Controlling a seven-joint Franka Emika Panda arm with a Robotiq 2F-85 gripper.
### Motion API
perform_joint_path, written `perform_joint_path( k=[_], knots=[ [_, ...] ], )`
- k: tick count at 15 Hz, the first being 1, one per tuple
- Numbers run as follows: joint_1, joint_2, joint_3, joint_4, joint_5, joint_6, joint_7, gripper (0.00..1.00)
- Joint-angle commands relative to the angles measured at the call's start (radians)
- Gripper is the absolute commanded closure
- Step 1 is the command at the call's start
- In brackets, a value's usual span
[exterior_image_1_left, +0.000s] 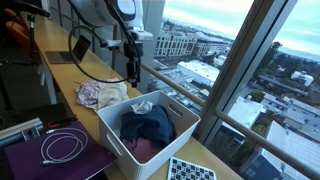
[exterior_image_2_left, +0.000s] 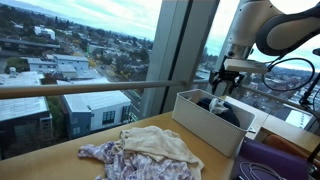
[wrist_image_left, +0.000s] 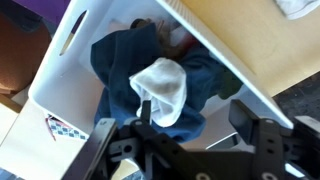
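White sock (wrist_image_left: 160, 88) rests on blue clothes (wrist_image_left: 108, 62) in the bin (wrist_image_left: 50, 85); the released hand (wrist_image_left: 192, 118) is already well clear above it.

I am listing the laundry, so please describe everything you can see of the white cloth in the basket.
The white cloth is small, soft, crumpled, perhaps a sock. It lies on top of a dark blue garment inside the white basket, near its middle. The open end effector hangs well above it.

Overcast daylight through windows (exterior_image_2_left: 80, 60), interior dimmer, soft shadows; wrist view blurry, end effector (wrist_image_left: 192, 120) out of focus.
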Motion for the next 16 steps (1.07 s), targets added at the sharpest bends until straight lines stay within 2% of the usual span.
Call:
perform_joint_path(
  k=[1, 6, 11, 16],
  knots=[
    [0.058, 0.052, 0.082, 0.065, -0.002, -0.016, 0.041, 0.0],
    [0.168, 0.231, 0.161, 0.21, -0.011, 0.019, 0.039, 0.0],
    [0.249, 0.491, 0.147, 0.426, 0.025, 0.053, -0.053, 0.0],
    [0.262, 0.695, 0.14, 0.603, 0.129, 0.021, -0.184, 0.0]
  ],
)
